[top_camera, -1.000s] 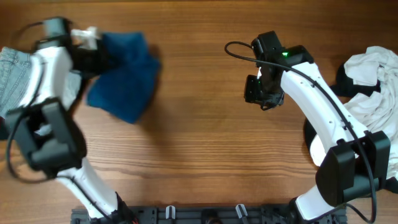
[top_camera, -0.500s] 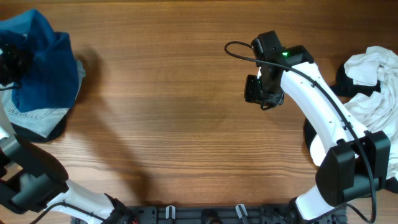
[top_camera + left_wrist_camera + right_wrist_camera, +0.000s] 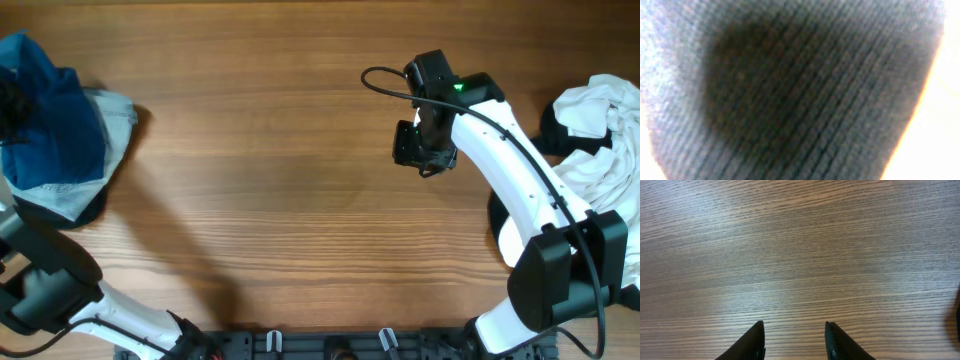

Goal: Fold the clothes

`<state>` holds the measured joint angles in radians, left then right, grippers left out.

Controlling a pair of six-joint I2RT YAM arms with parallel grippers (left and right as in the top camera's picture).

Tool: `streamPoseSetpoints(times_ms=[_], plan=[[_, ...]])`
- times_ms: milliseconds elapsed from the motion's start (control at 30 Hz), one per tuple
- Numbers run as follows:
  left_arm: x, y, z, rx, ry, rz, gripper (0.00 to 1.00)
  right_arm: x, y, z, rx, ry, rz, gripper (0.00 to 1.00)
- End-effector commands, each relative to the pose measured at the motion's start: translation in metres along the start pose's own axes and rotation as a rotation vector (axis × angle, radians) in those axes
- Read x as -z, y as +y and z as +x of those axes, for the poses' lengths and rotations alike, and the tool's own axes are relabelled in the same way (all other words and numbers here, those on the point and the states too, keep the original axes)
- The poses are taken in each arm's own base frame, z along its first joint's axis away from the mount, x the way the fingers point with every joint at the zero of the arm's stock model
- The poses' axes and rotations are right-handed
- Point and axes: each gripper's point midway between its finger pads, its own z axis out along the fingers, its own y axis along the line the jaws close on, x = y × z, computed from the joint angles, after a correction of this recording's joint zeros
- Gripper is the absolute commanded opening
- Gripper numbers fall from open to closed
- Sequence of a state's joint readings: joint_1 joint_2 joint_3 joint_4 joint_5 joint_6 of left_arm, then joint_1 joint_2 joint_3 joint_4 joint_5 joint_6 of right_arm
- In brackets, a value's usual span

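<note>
The right jaws stand apart with nothing between them. Their two dark fingertips (image 3: 756, 339) hang above bare wooden surface (image 3: 800, 245) in the right wrist view. The right arm (image 3: 510, 150) reaches from the near right edge toward the middle of the surface (image 3: 280, 200) and is posed as it was in both earlier frames.

The left jaws cannot be made out. The left wrist view is mostly filled by blurred dark knit fabric (image 3: 800, 90), pressed close to the lens. Whether they are closed on it or parted cannot be told. From overhead, only a dark patch shows at the far left edge, against the blue garment (image 3: 50, 130).

That garment has shifted. A second ago it hung well right of its present place, beside the left arm (image 3: 60, 290). Half a second ago it had swung to the left edge and reached further right. It now lies bunched more tightly against the left edge, on top of a pale denim piece (image 3: 112, 112). More of the denim shows to its right than half a second ago.

The white clothes (image 3: 600, 130) sit heaped at the right edge, unchanged, with something dark (image 3: 549, 124) beneath them. The heap is cut off by the frame, and so is the blue garment's left side.
</note>
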<state>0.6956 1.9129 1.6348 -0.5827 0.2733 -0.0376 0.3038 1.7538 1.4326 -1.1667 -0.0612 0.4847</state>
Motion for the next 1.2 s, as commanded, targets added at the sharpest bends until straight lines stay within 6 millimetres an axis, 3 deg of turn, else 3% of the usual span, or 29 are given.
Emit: streamPoseSetpoints(times_ms=[0,33,167,300,433,600,633,667,733,767,900,967,1000,1100,1167], plan=[[0.011,0.036,-0.027,0.031,-0.093,-0.069,0.83,0.006,-0.003,-0.001,0.010,-0.021,0.008,0.39],[0.013,0.044,-0.030,0.038,-0.109,-0.087,1.00,0.006,-0.003,-0.001,0.009,-0.021,0.008,0.39],[0.024,0.073,-0.048,0.092,-0.185,-0.109,1.00,0.006,-0.003,-0.001,0.010,-0.022,0.008,0.39],[0.026,0.068,-0.054,0.097,-0.206,-0.054,1.00,0.006,-0.003,-0.002,0.010,-0.024,0.007,0.40],[0.025,0.044,-0.049,0.093,-0.177,0.080,1.00,0.006,-0.003,-0.002,0.010,-0.025,0.006,0.40],[0.019,0.028,-0.032,0.099,-0.104,0.112,1.00,0.006,-0.002,-0.002,0.009,-0.027,0.004,0.39],[0.017,0.018,-0.031,0.086,-0.098,0.126,1.00,0.006,-0.002,-0.004,0.008,-0.032,0.001,0.40],[0.014,0.005,-0.029,0.069,-0.090,0.142,1.00,0.006,0.000,-0.006,-0.004,-0.043,-0.004,0.47],[0.007,-0.028,-0.023,0.025,-0.067,0.184,1.00,0.006,0.006,-0.016,-0.013,-0.081,-0.030,0.58],[0.002,-0.054,-0.016,-0.009,-0.046,0.216,1.00,0.007,0.011,-0.024,-0.010,-0.113,-0.051,0.65],[-0.009,-0.174,0.038,-0.172,0.083,0.344,1.00,0.016,0.035,-0.058,0.016,-0.250,-0.160,0.80],[-0.009,-0.226,0.081,-0.256,0.174,0.385,1.00,0.021,0.044,-0.071,0.085,-0.314,-0.188,0.85],[-0.007,-0.253,0.115,-0.313,0.249,0.383,1.00,0.024,0.049,-0.077,0.142,-0.343,-0.203,0.88],[0.008,-0.273,0.188,-0.423,0.440,0.298,1.00,0.022,0.047,-0.072,0.205,-0.329,-0.183,1.00],[0.030,-0.269,0.234,-0.472,0.610,0.249,1.00,0.016,0.040,-0.059,0.214,-0.271,-0.158,1.00]])
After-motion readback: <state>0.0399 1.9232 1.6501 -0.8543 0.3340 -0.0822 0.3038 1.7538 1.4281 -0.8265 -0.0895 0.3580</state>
